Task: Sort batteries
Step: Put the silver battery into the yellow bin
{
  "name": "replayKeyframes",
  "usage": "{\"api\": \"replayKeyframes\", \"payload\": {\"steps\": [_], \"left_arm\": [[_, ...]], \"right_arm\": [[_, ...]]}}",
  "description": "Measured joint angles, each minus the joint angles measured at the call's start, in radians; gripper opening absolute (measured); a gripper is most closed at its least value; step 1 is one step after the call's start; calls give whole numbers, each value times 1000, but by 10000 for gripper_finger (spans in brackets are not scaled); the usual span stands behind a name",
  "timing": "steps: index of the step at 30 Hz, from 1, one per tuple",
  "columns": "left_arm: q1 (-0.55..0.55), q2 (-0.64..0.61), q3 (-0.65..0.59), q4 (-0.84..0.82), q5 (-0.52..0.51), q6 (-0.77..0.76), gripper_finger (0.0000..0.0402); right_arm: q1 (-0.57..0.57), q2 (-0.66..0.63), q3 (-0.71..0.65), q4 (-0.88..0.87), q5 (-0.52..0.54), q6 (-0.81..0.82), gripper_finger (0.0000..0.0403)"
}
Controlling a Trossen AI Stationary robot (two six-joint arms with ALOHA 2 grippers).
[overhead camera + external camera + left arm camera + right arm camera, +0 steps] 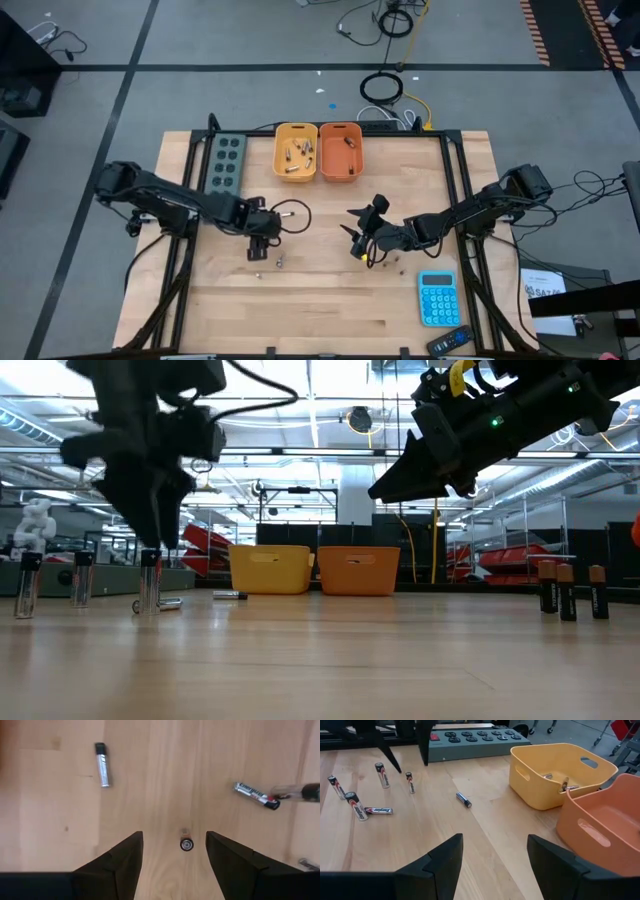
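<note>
Batteries [380,774] are standing and lying scattered on the tabletop [330,300] left of its middle, with a few more standing near the right edge [568,590] and some lying inside the yellow bin [295,151] at the far edge, beside the orange bin [340,151]. One upright battery [186,844] is sitting directly below the left end effector [174,851], whose fingers are spread wide around it, touching nothing. The right end effector [365,232] is hovering near the tabletop's middle, fingers wide apart and holding nothing. A blue calculator [437,298] is lying near the front right corner.
</note>
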Motion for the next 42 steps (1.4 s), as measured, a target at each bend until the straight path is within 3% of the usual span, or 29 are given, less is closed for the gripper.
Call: {"api": "replayKeyframes", "payload": {"steps": [16,19,24,32,38,42], "left_arm": [[0,10,-138,181,52,-18,220],[0,10,-154,207,51,-18,183],[0,10,-156,204,75,-4,39],[1,9,-127,187,102,31,33],[60,-12,16,135,-17,161,33],[148,-13,52,241,-188,298,33]], "right_arm": [[0,0,0,-1,3,0,212],[0,0,0,-1,3,1,212],[0,0,0,-1,3,1,212],[0,0,0,-1,3,1,212],[0,0,0,2,3,3,212],[0,0,0,4,3,3,212]]}}
